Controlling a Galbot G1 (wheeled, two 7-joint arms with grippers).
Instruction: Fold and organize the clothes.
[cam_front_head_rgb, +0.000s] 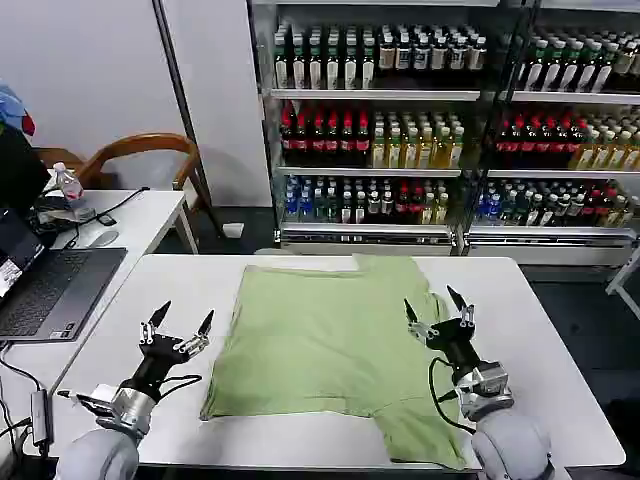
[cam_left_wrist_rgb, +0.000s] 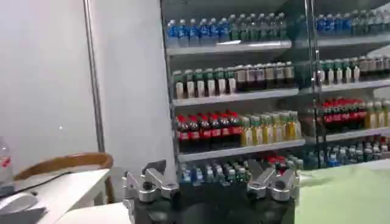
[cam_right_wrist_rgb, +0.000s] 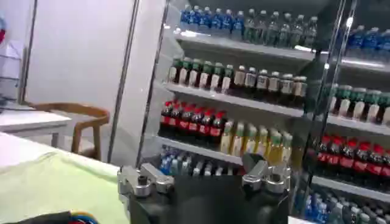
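White table (cam_front_head_rgb: 560, 390) with flat green shirt (cam_front_head_rgb: 320, 340) between spread-fingered left gripper (cam_front_head_rgb: 180, 322) and right gripper (cam_front_head_rgb: 434, 304).

Left gripper (cam_front_head_rgb: 180, 322), fingers spread, hovers over bare white table (cam_front_head_rgb: 170, 285); the strip between it and the near edge of the green shirt (cam_front_head_rgb: 320, 335) is unobstructed. Outboard of this gripper, a laptop (cam_front_head_rgb: 45, 290) blocks travel, with cables trailing past it toward the table's front edge. Beyond the laptop: a mouse (cam_front_head_rgb: 102, 238), a bottle (cam_front_head_rgb: 67, 184) and a wooden chair (cam_front_head_rgb: 140, 150).

Right gripper (cam_front_head_rgb: 437, 305), fingers spread, hovers over the shirt's edge. Outboard of it, the tabletop lies bare to the rim. Ahead of both grippers, past the table's far edge, stand drink shelves (cam_front_head_rgb: 440, 130).
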